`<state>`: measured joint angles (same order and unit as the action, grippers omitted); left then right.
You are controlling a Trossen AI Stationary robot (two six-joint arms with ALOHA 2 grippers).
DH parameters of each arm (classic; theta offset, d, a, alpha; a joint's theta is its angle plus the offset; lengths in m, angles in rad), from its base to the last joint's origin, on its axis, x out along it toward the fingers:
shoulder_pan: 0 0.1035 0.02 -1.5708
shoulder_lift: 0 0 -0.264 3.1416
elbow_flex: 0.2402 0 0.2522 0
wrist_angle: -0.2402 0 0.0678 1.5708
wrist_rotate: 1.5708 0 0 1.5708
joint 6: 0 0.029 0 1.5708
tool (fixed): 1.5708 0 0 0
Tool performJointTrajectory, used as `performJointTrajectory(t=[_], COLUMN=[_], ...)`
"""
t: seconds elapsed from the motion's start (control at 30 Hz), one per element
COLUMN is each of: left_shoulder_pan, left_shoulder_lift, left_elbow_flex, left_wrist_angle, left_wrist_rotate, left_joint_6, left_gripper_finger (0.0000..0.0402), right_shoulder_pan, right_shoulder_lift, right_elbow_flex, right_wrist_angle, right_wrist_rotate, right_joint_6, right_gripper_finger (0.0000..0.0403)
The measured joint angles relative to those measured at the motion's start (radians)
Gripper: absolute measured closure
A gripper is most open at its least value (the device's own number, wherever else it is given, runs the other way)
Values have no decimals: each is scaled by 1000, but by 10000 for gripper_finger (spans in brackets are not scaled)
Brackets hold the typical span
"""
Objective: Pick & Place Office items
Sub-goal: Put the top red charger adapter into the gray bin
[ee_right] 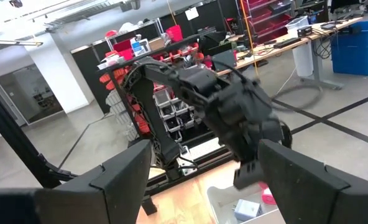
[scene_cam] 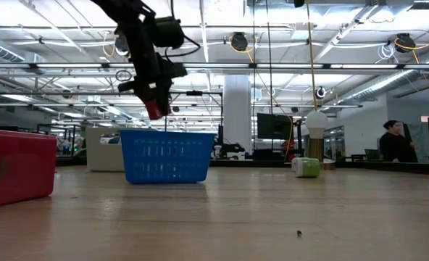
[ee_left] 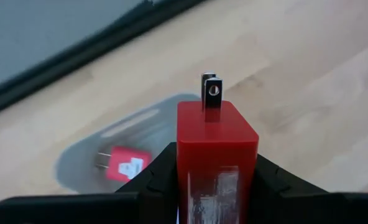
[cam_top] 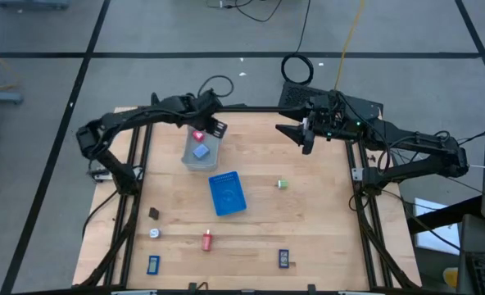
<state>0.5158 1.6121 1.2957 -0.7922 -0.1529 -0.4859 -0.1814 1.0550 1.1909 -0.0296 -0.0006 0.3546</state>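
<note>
My left gripper (cam_top: 210,124) hangs above the grey tray (cam_top: 212,157) at the table's far side, shut on a red plug block (ee_left: 216,134) whose two metal prongs (ee_left: 211,92) stick out ahead of the fingers. Another red plug (ee_left: 123,165) and a pale blue piece (cam_top: 200,152) lie in the tray. Loose on the table are a green piece (cam_top: 282,184), a brown one (cam_top: 154,212), a white one (cam_top: 155,233), a red one (cam_top: 207,240) and two blue ones (cam_top: 153,264) (cam_top: 283,259). My right gripper (cam_top: 296,135) waits open, raised at the far right. My left gripper pinches the red plug block between its two fingers (ee_left: 159,171), one on each of two opposite sides of the body (ee_left: 183,163). The fingers slant down from the table's far left. The block is lifted clear above the tray (ee_left: 84,168), prongs pointing down and forward.
A larger blue ribbed box (cam_top: 226,194) stands in the table's middle, just nearer than the tray. Black frame rails (cam_top: 136,172) run along the left and right edges. A white knob on a round base (scene_cam: 316,123) shows behind the green piece (scene_cam: 306,168).
</note>
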Motion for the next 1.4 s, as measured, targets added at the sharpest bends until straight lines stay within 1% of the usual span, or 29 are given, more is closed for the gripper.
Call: performJointTrajectory(t=[0.17,0.33,0.5,0.63,1.13,1.2,1.4], left_shoulder_pan=[-20,-28,-8,-5,-6,-6,-6], left_shoulder_lift=[55,73,70,69,69,69,69], left_elbow_flex=[0,-7,-77,-135,-139,-139,-139], left_wrist_angle=[-8,-36,-34,3,35,36,36], left_wrist_rotate=[40,2,-7,-8,-5,-6,-6], left_joint_6=[20,25,13,11,6,6,7], left_gripper_finger=[286,286,286,286,286,281,245], right_shoulder_pan=[0,0,0,0,0,0,0], right_shoulder_lift=[0,0,0,0,0,0,0], right_elbow_flex=[0,0,0,0,0,0,0], right_wrist_angle=[0,-1,-2,-4,-5,-5,-5], right_wrist_rotate=[0,0,0,1,5,5,5], right_joint_6=[4,4,1,0,-7,-7,-7], right_gripper_finger=[112,112,112,112,112,112,112])
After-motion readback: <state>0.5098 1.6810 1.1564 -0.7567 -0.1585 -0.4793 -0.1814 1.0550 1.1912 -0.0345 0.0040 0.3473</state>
